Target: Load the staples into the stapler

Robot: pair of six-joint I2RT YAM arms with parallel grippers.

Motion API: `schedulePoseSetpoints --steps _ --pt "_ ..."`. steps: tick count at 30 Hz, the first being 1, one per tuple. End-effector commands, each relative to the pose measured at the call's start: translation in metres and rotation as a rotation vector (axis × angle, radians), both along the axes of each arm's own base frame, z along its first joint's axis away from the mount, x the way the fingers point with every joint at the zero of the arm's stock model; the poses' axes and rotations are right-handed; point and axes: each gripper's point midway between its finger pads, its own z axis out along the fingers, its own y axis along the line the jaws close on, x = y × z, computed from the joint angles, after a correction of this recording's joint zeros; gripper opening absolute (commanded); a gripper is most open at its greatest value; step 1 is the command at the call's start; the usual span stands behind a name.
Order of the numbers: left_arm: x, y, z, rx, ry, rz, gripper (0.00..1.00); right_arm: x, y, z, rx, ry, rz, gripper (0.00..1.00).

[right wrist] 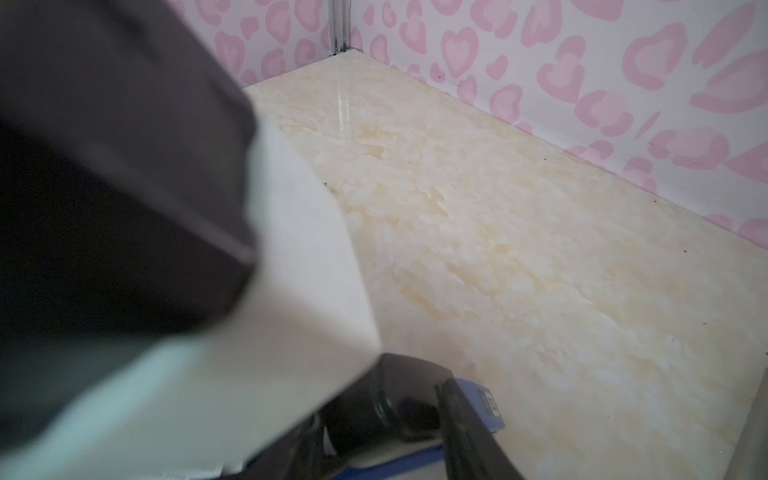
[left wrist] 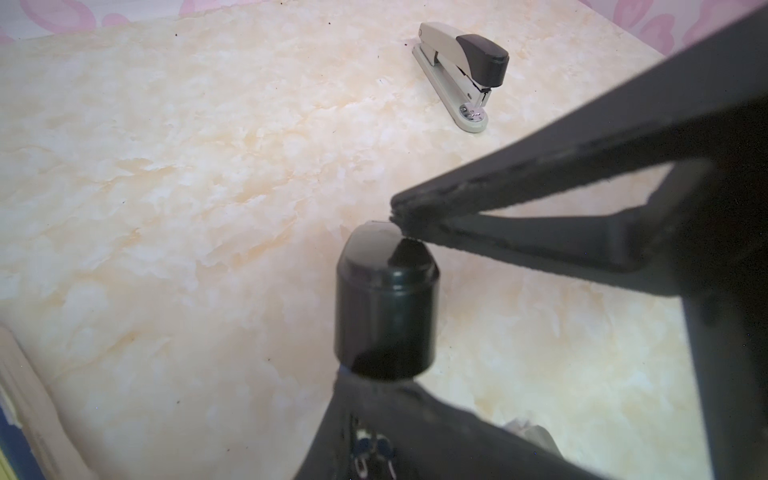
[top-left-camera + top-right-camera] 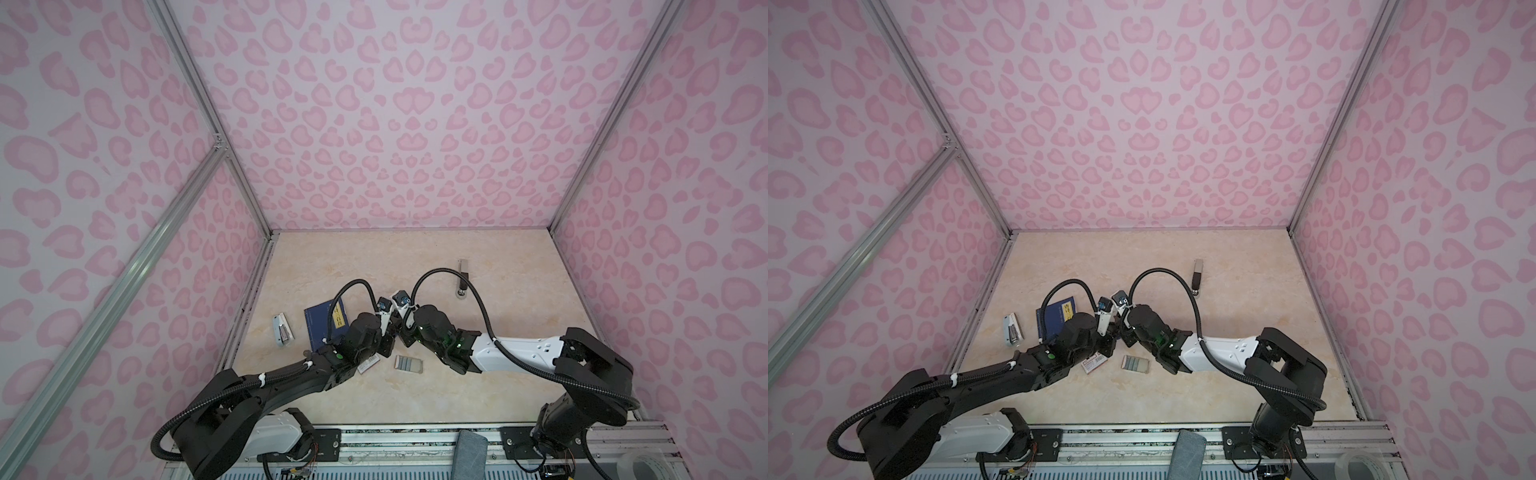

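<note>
A blurred black-and-white arm looms over the marbled table and pink-patterned wall.

Lab robot cell, as far as I can see. Pink heart-print panels box in three sides, held by aluminium extrusion posts. Marble-look counter inside. My left arm and right arm mount on a slotted metal rail at the front edge, with loose wiring and a tape roll beside it.

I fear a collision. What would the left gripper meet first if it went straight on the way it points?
Most likely the right gripper's fingers just past the left gripper's tips; depth is unclear. The stapler lies off that line.
</note>
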Motion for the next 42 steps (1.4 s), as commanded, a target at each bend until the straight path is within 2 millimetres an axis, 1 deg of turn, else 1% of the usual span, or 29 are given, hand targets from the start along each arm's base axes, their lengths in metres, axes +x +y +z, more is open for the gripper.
schedulePoseSetpoints --steps 1,5,13,19,23,28,30,34,37,39,40,42 --pt "0.008 -0.004 0.012 -0.04 -0.043 0.017 0.06 -0.001 -0.007 -0.005 -0.016 0.008 -0.021 0.47" --pt "0.009 -0.002 0.008 -0.029 -0.04 0.026 0.07 -0.001 -0.018 -0.004 -0.021 0.001 -0.056 0.48" --pt "0.016 -0.007 -0.007 0.009 -0.024 0.031 0.07 -0.005 -0.054 -0.008 -0.019 0.004 -0.146 0.49" --pt "0.025 -0.013 -0.023 0.053 -0.006 0.032 0.07 -0.007 -0.084 -0.016 -0.019 0.021 -0.22 0.49" --pt "0.032 -0.013 -0.035 0.086 0.0 0.059 0.08 -0.007 -0.101 -0.023 -0.014 0.034 -0.269 0.49" --pt "0.035 -0.014 -0.05 0.111 0.026 0.076 0.13 -0.01 -0.115 -0.032 -0.009 0.052 -0.306 0.5" --pt "0.034 -0.014 -0.053 0.117 0.039 0.089 0.18 -0.011 -0.118 -0.035 -0.01 0.057 -0.314 0.49" --pt "0.029 -0.014 -0.05 0.112 0.049 0.099 0.29 -0.012 -0.122 -0.038 -0.01 0.063 -0.324 0.49" --pt "0.024 -0.011 -0.04 0.088 0.045 0.106 0.35 -0.013 -0.123 -0.037 -0.004 0.066 -0.324 0.5" --pt "0.02 -0.009 -0.032 0.071 0.043 0.105 0.35 -0.013 -0.124 -0.038 -0.003 0.069 -0.328 0.49" --pt "0.018 -0.007 -0.028 0.064 0.043 0.108 0.4 -0.012 -0.124 -0.038 0.001 0.069 -0.331 0.49" --pt "0.016 -0.005 -0.019 0.053 0.039 0.109 0.44 -0.012 -0.124 -0.038 0.003 0.073 -0.331 0.49"
